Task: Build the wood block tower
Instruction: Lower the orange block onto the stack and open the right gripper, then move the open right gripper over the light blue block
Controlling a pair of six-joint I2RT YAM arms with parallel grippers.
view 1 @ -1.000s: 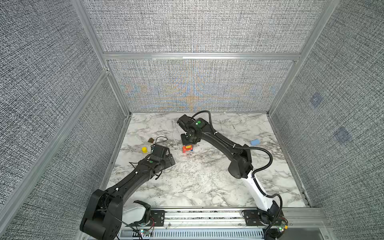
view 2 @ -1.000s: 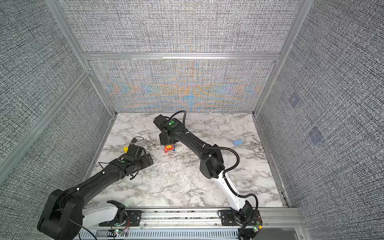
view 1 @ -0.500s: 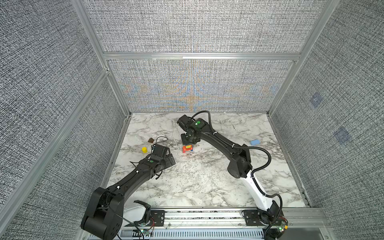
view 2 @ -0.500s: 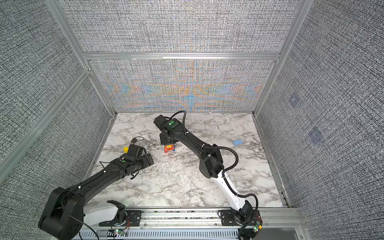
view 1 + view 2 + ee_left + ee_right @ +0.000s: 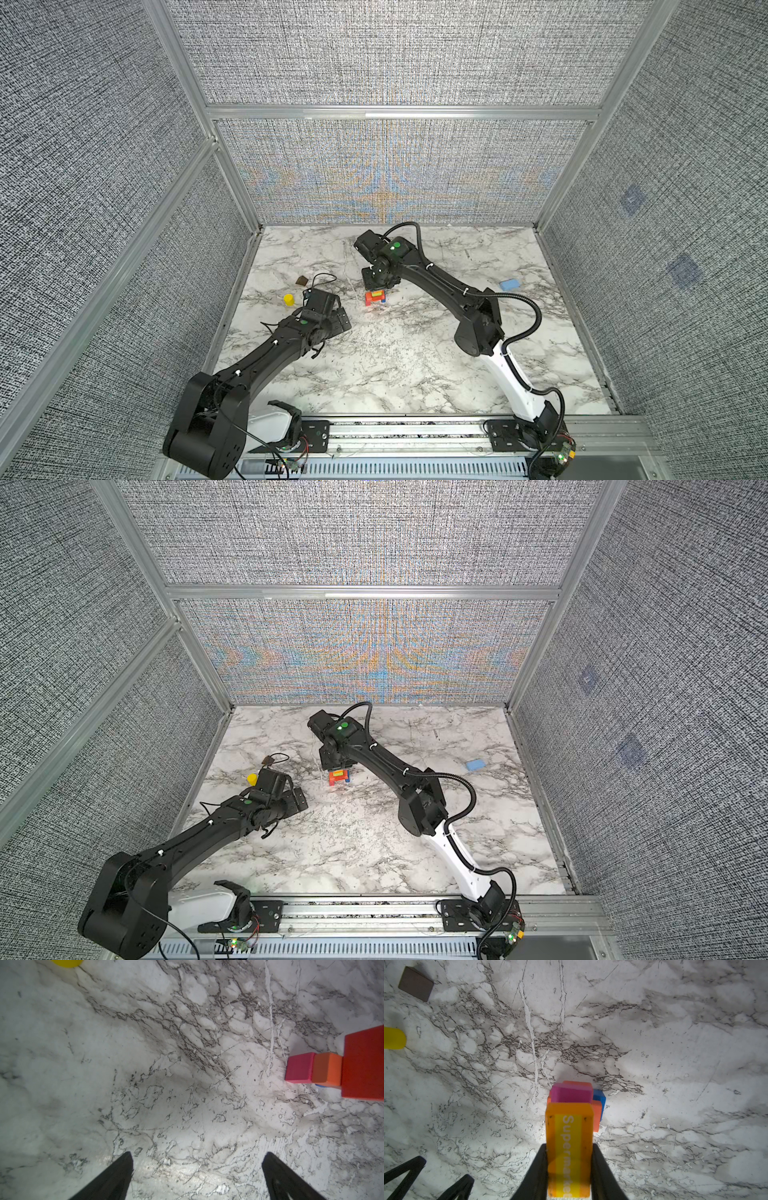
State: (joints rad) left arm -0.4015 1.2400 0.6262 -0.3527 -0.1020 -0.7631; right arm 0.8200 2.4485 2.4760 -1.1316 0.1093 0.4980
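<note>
Right wrist view: right pincer (image 5: 569, 1146) clamps the orange block (image 5: 569, 1124) by its long sides, likely light, stiff and slick, while left pincer (image 5: 198, 1154) gapes.

You work on a white table (image 5: 395, 374) with grey and black marble veining; in both wrist views its surface shows fine scratches and dark specks. Three walls (image 5: 395, 62) of grey woven fabric enclose the table at the back and on both sides. Aluminium frame bars (image 5: 399, 113) divide the wall panels and run up each corner. On the lower back panel (image 5: 395, 178) you see orange and blue ripple bands. Two faint bluish square patches (image 5: 632, 200) sit on the right-hand wall, one above the other. An aluminium rail (image 5: 415, 432) runs along the front edge of the table, with a slotted strip (image 5: 415, 468) just in front of it.
</note>
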